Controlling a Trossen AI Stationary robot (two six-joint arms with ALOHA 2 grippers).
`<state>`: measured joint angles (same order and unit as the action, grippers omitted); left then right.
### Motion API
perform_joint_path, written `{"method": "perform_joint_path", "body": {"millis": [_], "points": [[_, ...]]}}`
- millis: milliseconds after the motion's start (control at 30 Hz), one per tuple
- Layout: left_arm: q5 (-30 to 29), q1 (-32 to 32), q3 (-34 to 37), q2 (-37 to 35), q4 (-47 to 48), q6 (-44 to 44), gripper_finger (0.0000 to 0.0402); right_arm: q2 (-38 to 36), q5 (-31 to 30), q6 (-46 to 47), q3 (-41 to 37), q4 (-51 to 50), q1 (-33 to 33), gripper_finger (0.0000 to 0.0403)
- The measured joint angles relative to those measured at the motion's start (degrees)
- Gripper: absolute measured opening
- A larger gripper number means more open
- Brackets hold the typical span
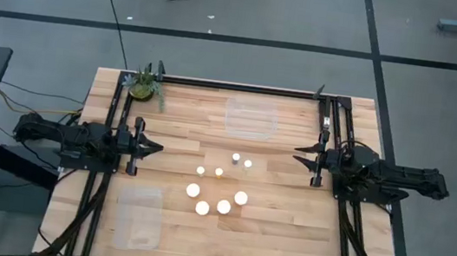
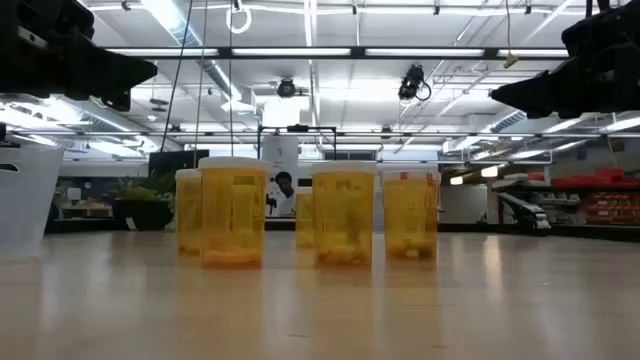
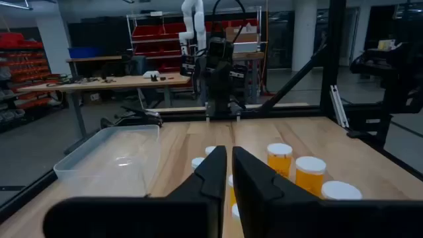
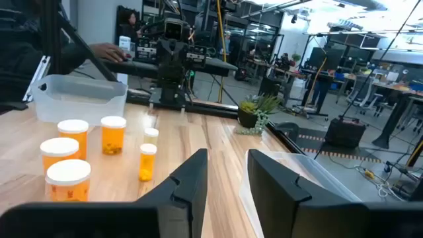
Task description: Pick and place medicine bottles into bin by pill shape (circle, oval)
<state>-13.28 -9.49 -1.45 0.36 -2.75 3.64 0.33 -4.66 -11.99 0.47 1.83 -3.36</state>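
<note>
Eight white-capped medicine bottles stand upright on their bases mid-table. The narrow ones (image 1: 236, 158) (image 1: 200, 171) are farther back and the wider ones (image 1: 202, 207) (image 1: 241, 198) are nearer. The low view shows their orange bodies (image 2: 232, 215). My left gripper (image 1: 160, 147) hovers left of the group with its fingers (image 3: 218, 173) shut and empty. My right gripper (image 1: 297, 154) hovers right of the group, open and empty. The bottles also show in the left wrist view (image 3: 279, 158) and the right wrist view (image 4: 114, 135).
A clear bin (image 1: 251, 118) sits at the table's far middle, and another (image 1: 139, 215) at the near left. A green potted plant (image 1: 144, 87) stands at the far left corner. Black frame rails (image 1: 325, 122) run along the table's sides and far edge.
</note>
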Motion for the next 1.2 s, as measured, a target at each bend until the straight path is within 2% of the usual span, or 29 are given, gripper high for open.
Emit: {"method": "perform_joint_path", "body": {"millis": [900,1200], "points": [[-0.02,0.00,0.00,0.00,-0.02,0.00,0.0026,0.01,0.01,-0.01,-0.01,0.00,-0.01,0.0115],[0.00,0.00,0.00,0.00,0.00,0.00,0.0036,0.00,0.01,-0.01,0.00,0.00,-0.01,0.0115]]}}
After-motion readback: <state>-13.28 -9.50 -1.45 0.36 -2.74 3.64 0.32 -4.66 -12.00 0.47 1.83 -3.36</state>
